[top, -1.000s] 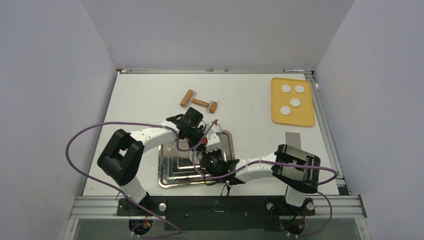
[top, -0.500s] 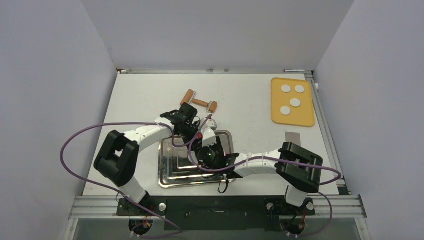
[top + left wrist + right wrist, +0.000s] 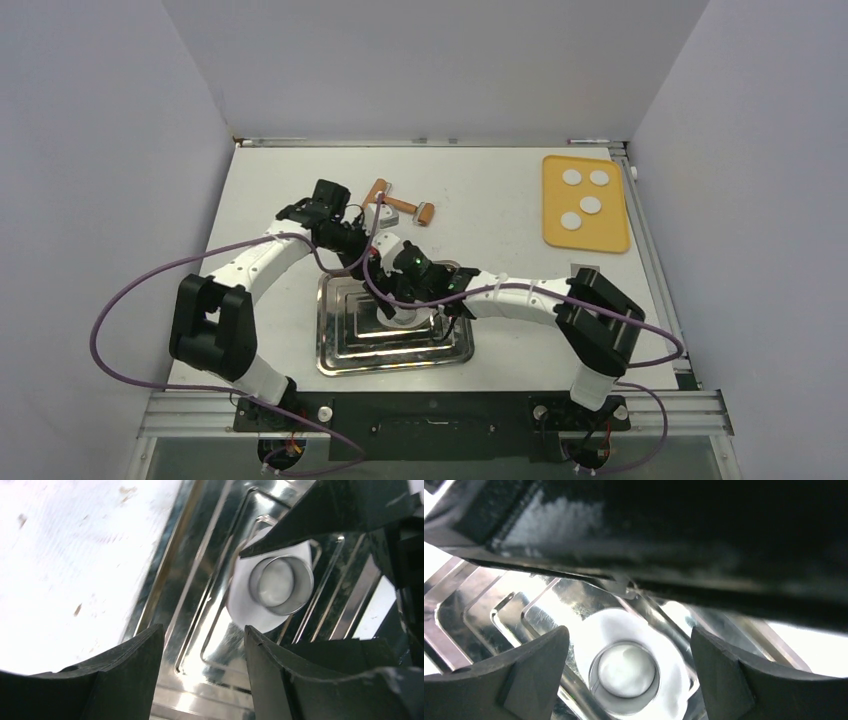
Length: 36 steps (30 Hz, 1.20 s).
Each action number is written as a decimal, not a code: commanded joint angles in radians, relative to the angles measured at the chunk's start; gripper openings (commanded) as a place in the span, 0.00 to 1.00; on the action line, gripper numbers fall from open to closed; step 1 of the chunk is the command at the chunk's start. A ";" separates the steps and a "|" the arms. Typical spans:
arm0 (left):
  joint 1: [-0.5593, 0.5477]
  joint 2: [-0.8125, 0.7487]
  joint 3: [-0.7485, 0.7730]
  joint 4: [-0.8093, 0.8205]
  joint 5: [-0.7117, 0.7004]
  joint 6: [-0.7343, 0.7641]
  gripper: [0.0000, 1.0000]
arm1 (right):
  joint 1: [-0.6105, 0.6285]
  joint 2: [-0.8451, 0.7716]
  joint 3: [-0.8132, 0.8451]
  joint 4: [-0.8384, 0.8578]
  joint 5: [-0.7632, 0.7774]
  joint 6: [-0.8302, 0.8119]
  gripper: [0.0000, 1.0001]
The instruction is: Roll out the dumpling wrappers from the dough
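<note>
At the steel tray (image 3: 345,352), left claw (image 3: 202,636) and right claw (image 3: 629,636) gape empty near a ring cutter (image 3: 281,584).

Stepped steel tray (image 3: 345,352) near the front edge of the desk (image 3: 500,200), with a round metal ring cutter (image 3: 281,585) standing upright inside it. Orange board (image 3: 608,232) lies at far right, and a grey patch (image 3: 583,273) just nearer.

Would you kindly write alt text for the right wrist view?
A round metal cutter ring stands on a white dough sheet in a steel tray, framed by the open fingers of the right gripper; a dark blurred shape crosses the top.
</note>
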 commanded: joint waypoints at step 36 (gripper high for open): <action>0.105 0.070 -0.068 0.085 -0.318 0.130 0.69 | -0.017 0.055 0.074 -0.186 -0.168 -0.342 0.73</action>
